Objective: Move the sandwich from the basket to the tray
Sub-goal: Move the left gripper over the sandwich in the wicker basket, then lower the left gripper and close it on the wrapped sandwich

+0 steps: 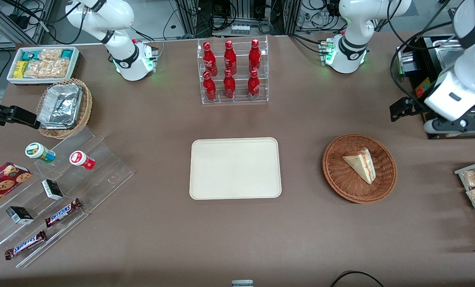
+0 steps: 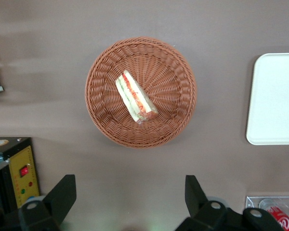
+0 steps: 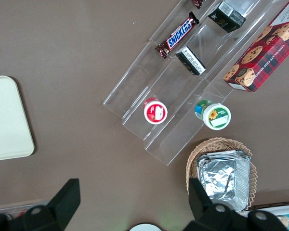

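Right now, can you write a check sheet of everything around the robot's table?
Surface: brown table.
Job's things: sandwich lies in the basket; tray bare, beside the basket, toward the parked arm's end.
Clutter: red bottles in a clear rack; snack bars on clear steps; foil containers in a tan basket.
Grippers: gripper open, high above the table beside the basket.
Cables: black cables by the working arm.
Surroundings: control box at the table's edge.
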Controlling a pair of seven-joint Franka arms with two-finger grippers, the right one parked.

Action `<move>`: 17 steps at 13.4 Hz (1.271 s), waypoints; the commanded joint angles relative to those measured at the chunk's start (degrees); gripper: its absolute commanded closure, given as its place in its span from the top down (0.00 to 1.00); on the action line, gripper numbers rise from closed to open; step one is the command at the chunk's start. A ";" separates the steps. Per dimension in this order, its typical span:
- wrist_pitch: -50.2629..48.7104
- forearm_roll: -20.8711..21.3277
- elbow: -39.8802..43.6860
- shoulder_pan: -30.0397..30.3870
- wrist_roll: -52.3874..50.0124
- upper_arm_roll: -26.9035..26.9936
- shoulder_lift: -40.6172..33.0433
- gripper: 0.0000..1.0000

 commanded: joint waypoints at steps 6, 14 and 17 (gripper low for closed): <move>25.21 0.38 -19.48 0.37 -20.22 -0.21 0.03 1.00; 35.88 0.38 -27.94 0.55 -32.03 -0.04 4.15 1.00; 37.30 0.29 -28.04 0.55 -33.43 -0.04 6.88 1.00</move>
